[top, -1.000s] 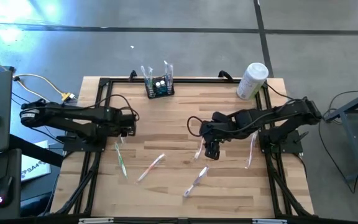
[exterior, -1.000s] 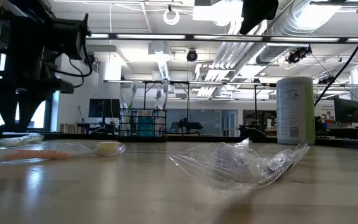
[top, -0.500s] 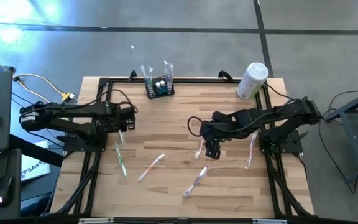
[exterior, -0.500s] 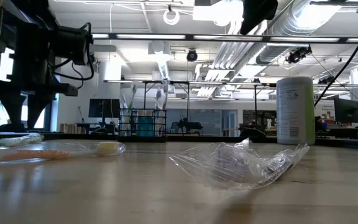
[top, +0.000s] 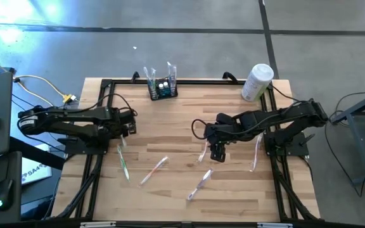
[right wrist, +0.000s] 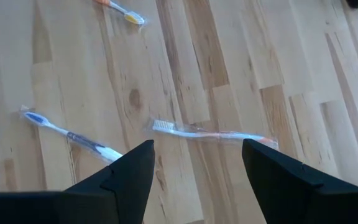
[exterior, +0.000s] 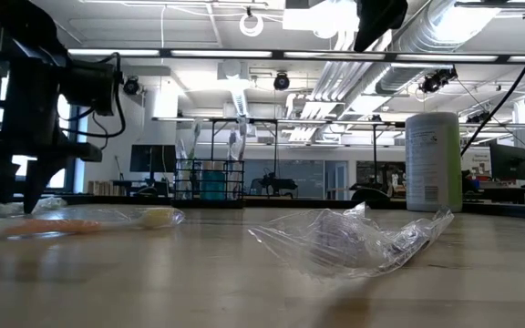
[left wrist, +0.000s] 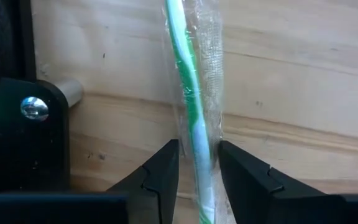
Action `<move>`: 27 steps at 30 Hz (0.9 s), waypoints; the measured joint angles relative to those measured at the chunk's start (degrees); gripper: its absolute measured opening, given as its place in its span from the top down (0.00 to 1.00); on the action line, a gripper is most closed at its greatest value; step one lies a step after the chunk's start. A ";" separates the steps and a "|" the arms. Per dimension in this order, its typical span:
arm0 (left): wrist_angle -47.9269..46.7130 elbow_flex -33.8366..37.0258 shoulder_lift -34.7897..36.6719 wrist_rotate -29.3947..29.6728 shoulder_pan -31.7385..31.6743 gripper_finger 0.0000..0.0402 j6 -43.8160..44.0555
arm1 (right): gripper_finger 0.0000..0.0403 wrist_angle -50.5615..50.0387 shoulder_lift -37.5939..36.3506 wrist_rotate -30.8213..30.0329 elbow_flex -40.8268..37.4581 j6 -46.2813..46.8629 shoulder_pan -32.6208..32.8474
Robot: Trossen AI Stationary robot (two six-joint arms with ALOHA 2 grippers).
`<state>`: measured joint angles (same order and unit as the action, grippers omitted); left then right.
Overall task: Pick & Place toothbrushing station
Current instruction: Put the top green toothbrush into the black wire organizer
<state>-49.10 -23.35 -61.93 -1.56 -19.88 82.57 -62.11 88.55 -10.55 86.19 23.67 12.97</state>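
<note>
The toothbrushing station [top: 162,88], a small black rack with wrapped brushes standing in it, sits at the table's far edge; it also shows in the low view [exterior: 210,182]. My left gripper [top: 124,134] points down at the table's left. Its open fingers stand on either side of a green toothbrush in a clear wrapper [left wrist: 188,93], which lies flat on the wood [top: 123,161]. My right gripper [top: 215,154] is open and empty above the table's middle, over several loose wrapped toothbrushes. My left gripper comes from above, pointing down, with its fingers [left wrist: 165,168] across the green toothbrush near one end. The wrapper's edges [left wrist: 215,134] reach the inner sides of both fingers. I cannot tell whether they touch it. The toothbrush lies on the table.
A tall white cylindrical container [top: 256,82] stands at the far right corner. Wrapped toothbrushes lie about: an orange one [top: 154,170], a blue one [top: 199,183], one by the right gripper [top: 203,152] and one at the right [top: 256,153]. A crumpled wrapper [exterior: 354,241] lies near the front.
My left gripper has gone down to the table and a little toward the table's left edge, coming over the green toothbrush's end.
</note>
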 joint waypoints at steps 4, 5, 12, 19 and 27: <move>0.20 0.02 -0.02 0.62 0.00 0.71 -1.07 | 0.41 0.00 0.00 0.03 0.00 -0.23 -0.72; 0.26 0.04 -0.02 0.64 0.00 0.71 -1.27 | 0.41 0.00 0.00 0.00 0.00 -0.23 -0.74; 0.50 0.09 -0.04 0.81 0.02 0.73 -1.98 | 0.41 0.02 -0.02 0.02 0.00 -0.23 -0.70; 0.35 0.11 -0.07 -0.31 0.02 0.95 -4.63 | 0.41 -0.24 -0.02 0.00 0.00 -0.23 -0.72; 0.46 -0.22 -0.07 -2.50 0.00 0.96 -6.42 | 0.41 -0.22 -0.02 0.00 0.00 0.12 -0.72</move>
<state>-48.64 -23.57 -62.00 -4.07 -19.88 76.15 -62.33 88.53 -10.55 86.19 23.79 12.25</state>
